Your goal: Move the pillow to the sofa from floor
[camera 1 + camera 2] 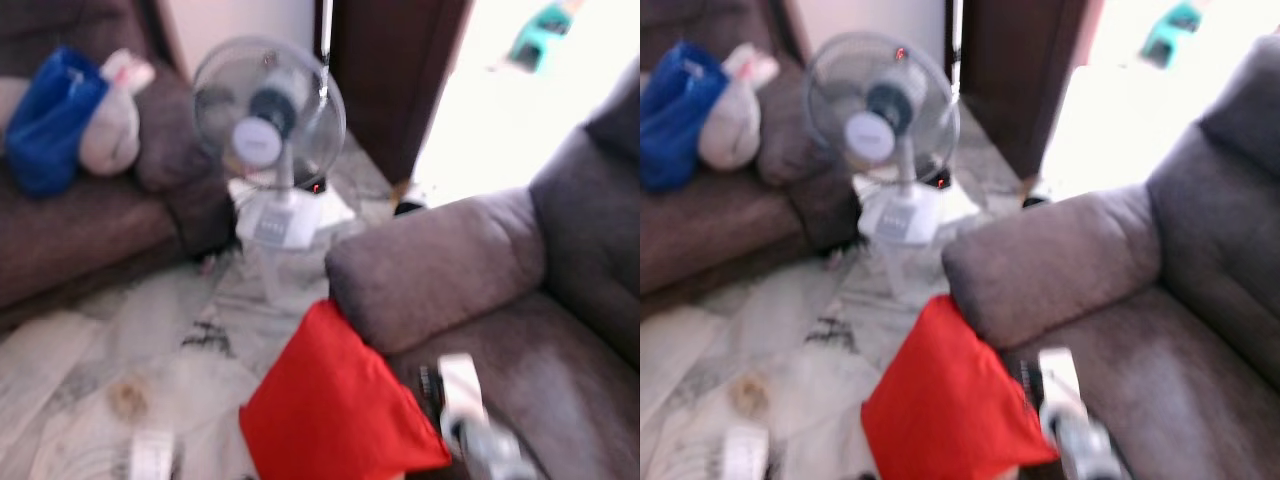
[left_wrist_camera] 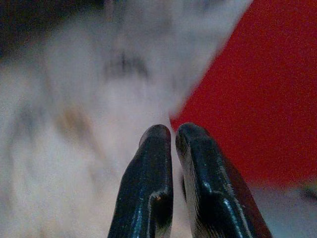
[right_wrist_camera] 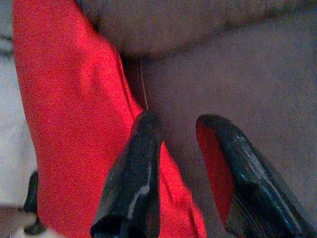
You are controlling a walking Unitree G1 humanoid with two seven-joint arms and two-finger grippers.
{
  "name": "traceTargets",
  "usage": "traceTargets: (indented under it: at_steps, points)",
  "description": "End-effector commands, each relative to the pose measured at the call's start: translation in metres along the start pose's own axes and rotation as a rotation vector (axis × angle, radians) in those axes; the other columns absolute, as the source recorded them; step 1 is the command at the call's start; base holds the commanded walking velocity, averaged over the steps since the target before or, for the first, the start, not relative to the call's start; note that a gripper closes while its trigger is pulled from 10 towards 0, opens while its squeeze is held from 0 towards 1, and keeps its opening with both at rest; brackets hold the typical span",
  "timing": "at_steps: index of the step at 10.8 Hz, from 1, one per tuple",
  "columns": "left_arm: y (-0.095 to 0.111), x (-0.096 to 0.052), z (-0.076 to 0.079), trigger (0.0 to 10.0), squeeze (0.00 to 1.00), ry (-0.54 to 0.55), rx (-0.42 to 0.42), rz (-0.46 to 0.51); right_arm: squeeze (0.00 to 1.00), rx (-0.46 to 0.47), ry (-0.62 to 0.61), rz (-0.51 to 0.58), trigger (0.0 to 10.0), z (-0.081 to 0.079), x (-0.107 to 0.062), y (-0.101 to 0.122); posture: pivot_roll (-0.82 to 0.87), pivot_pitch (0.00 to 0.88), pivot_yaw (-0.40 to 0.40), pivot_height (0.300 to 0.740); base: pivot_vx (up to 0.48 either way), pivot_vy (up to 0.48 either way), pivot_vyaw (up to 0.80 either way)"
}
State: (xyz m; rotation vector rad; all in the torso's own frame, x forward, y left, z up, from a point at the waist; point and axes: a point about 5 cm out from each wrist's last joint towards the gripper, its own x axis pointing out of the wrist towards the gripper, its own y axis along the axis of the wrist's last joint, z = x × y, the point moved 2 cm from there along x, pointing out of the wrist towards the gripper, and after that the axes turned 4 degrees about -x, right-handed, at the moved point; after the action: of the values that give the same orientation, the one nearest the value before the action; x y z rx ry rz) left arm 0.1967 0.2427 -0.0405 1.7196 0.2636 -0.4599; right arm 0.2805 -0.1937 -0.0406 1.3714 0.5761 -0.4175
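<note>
The right gripper (image 3: 183, 173) is held with its two black fingers parted, over the edge where the red pillow (image 1: 335, 405) meets the grey sofa (image 1: 560, 300); nothing is clamped between them, though one finger lies against the red cloth. The left gripper (image 2: 171, 163) is seen with its fingers pressed together on nothing, pointing at the pale marble floor (image 1: 120, 350) with the pillow just beside it.

The pillow is found low in the head views, leaning against the front of the sofa below the armrest (image 1: 430, 265), its lower part apparently down at the floor; the pictures are blurred, so the exact contact cannot be settled. It is judged to be light, soft and easily squashed, with a smooth cover that may slip under narrow fingers. A pinch on a corner or along a seam edge is therefore judged the surest hold, since the plump middle would only bulge away. A one-sided grip is likely to let it droop and swing, so the raised edge nearest the seat is the better place to be taken.

Further off, a white table fan (image 1: 268, 130) is seen on a small white table, near enough to be minded. Beyond it, a second couch (image 1: 90, 220) carries a blue bag (image 1: 50, 115) and a pale soft bundle (image 1: 110, 130).
</note>
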Motion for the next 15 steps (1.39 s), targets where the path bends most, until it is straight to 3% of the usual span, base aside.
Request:
traceTargets:
  at_steps: [1,2,3,4,5,6,7,8,9,10,11,13,15]
  points:
    - [0.012,-0.013,0.005,10.0,0.00,-0.169,0.166,-0.011,0.00,0.012,-0.013,0.041,10.0,0.006,0.001,0.010,0.16,0.128,-0.044,0.723,0.000,0.000,0.00]
    - [0.032,-0.018,-0.001,10.0,0.00,-0.199,0.278,0.046,0.00,0.006,-0.012,0.054,10.0,0.006,0.002,0.016,0.17,0.129,-0.044,0.723,0.000,0.000,0.00]
    - [0.100,-0.021,-0.047,10.0,0.00,-0.011,0.358,0.205,0.00,0.027,-0.021,0.091,10.0,0.005,0.004,0.024,0.17,0.131,-0.044,0.723,0.000,0.000,0.00]
    - [0.130,-0.014,-0.062,10.0,0.00,0.133,0.305,0.351,0.00,0.036,-0.022,0.121,10.0,0.003,0.005,0.031,0.18,0.134,-0.043,0.723,0.000,0.000,0.00]
    - [0.165,-0.005,-0.072,10.0,0.00,0.335,0.161,0.557,0.00,0.042,-0.024,0.173,10.0,0.002,0.006,0.045,0.18,0.137,-0.044,0.723,0.000,0.000,0.00]
    - [0.177,0.013,-0.063,10.0,0.00,0.401,-0.130,0.631,0.00,0.051,-0.026,0.254,10.0,-0.001,0.007,0.063,0.17,0.139,-0.037,0.723,0.000,0.000,0.00]
    - [0.177,0.026,-0.043,10.0,0.00,0.334,-0.050,0.575,0.00,0.068,-0.035,0.299,10.0,-0.001,0.007,0.073,0.16,0.141,-0.034,0.723,0.000,0.000,0.00]
    - [0.173,0.034,-0.028,10.0,0.00,0.309,-0.121,0.546,0.00,0.081,-0.046,0.332,10.0,-0.001,0.006,0.081,0.15,0.146,-0.032,0.723,0.000,0.000,0.00]
    - [0.172,0.040,-0.017,10.0,0.00,0.301,-0.138,0.530,0.00,0.087,-0.045,0.362,10.0,-0.003,0.006,0.086,0.15,0.149,-0.030,0.723,0.000,0.000,0.00]
    - [0.164,0.045,0.006,10.0,0.00,0.238,-0.119,0.506,0.00,0.106,-0.084,0.413,10.0,0.000,0.003,0.091,0.15,0.150,-0.025,0.723,0.000,0.000,0.00]
    - [0.161,0.045,0.008,10.0,0.00,0.222,-0.115,0.494,0.00,0.107,-0.090,0.421,10.0,0.001,0.002,0.091,0.15,0.150,-0.025,0.723,0.000,0.000,0.00]
    - [0.143,0.038,0.023,10.0,0.00,0.121,0.094,0.437,0.00,0.095,-0.101,0.431,10.0,-0.001,-0.001,0.082,0.16,0.156,-0.023,0.723,0.000,0.000,0.00]
    - [0.140,0.034,0.014,10.0,0.00,0.191,0.037,0.445,0.00,0.072,-0.107,0.432,10.0,-0.002,-0.001,0.081,0.16,0.156,-0.023,0.723,0.000,0.000,0.00]
